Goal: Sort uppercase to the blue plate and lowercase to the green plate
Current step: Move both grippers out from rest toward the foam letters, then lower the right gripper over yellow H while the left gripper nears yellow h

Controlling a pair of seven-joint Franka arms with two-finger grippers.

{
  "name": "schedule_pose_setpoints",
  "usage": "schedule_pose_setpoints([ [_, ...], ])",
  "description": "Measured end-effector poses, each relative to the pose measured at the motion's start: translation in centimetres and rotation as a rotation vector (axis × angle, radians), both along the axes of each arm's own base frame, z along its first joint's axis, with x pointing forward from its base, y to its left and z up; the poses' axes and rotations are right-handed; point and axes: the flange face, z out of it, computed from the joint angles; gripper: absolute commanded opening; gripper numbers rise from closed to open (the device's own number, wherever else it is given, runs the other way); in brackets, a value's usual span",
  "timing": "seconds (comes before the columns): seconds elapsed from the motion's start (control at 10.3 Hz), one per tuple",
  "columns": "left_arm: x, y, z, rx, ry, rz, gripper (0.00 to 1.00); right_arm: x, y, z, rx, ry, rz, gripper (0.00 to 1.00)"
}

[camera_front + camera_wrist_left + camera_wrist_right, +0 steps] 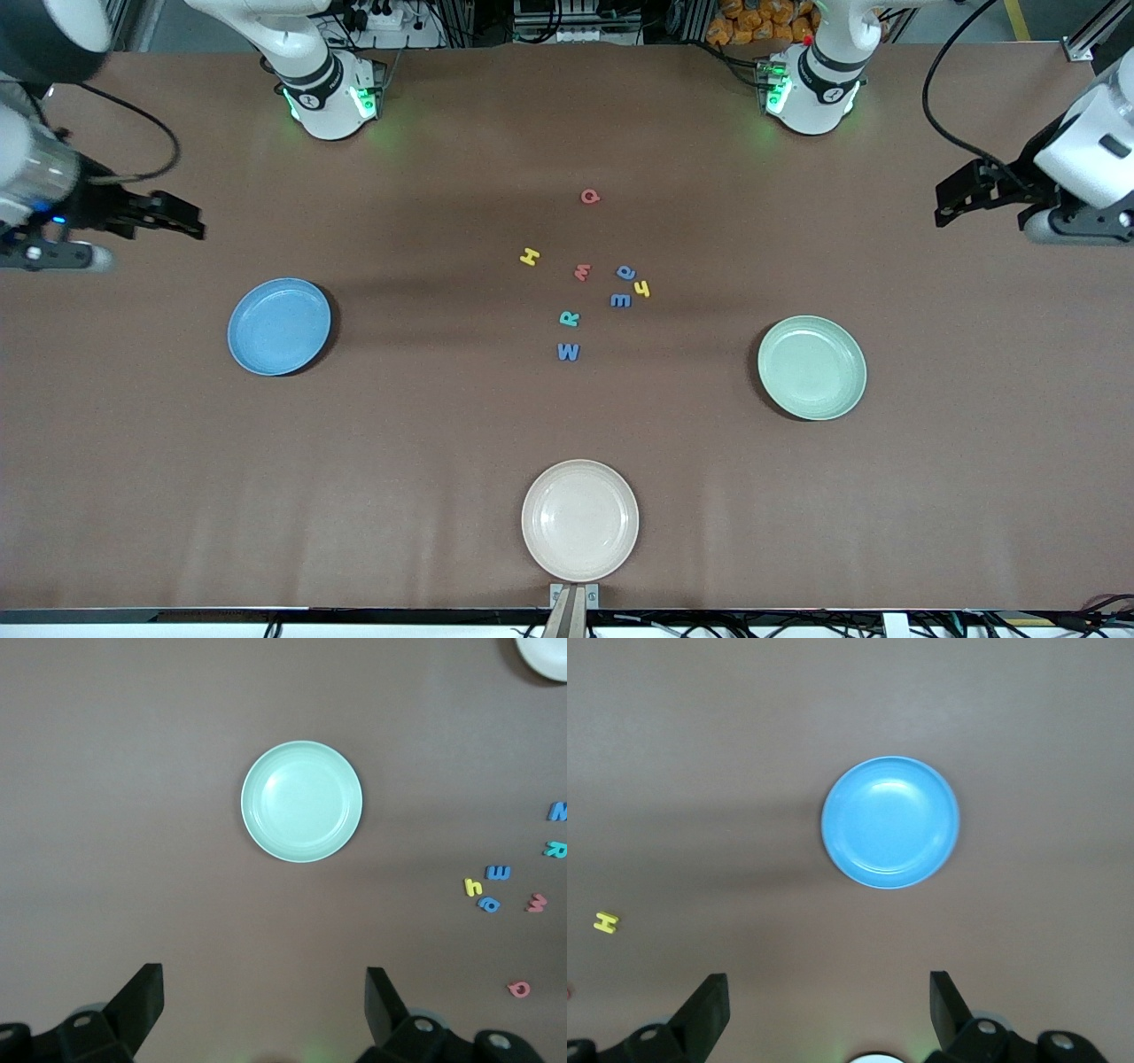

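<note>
A brown table (pixel 372 496) fills the scene — evenly lit, faint shadows at its middle. Above its top edge, cables (pixel 532 19) and metal framing (pixel 1085 40).

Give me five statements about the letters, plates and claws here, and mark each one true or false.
1. The blue plate holds no letters. True.
2. The red Q lies on the green plate. False: it lies on the bare table, nearer the robots' bases than the other letters.
3. Both claws are open and hold nothing. True: the left claw hangs over the left arm's end of the table, the right claw over the right arm's end.
4. The blue W is the letter nearest the front camera. True.
5. The beige plate stands between the two robot bases. False: it sits at the table edge nearest the front camera.
</note>
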Motion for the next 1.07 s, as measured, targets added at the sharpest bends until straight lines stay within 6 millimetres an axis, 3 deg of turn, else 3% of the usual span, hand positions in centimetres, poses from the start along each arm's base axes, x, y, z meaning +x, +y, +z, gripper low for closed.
schedule_pose_setpoints([
  [0.19,2.1,-0.4,-4.4,0.0,0.031,0.038,1.0,-0.5,5.3,-4.7,0.024,-0.005,-0.023,1.0],
  [0.39,3.7,-2.4,-10.4,-0.001,0.027,0.118,1.0,-1.8,9.8,-10.8,0.048,-0.03,-0.097,1.0],
  [0.58,3.1,-5.5,-14.8,0.02,0.064,0.21,1.0,-4.9,15.1,-16.9,0.018,-0.009,-0.208,1.0],
  [0.78,2.7,-8.0,-17.4,0.045,0.098,0.295,1.0,-6.2,18.5,-20.8,0.015,0.003,-0.332,1.0],
  [1.07,1.9,-14.2,-23.6,0.076,0.114,0.406,1.0,-7.7,24.5,-26.2,0.06,0.012,-0.522,1.0],
])
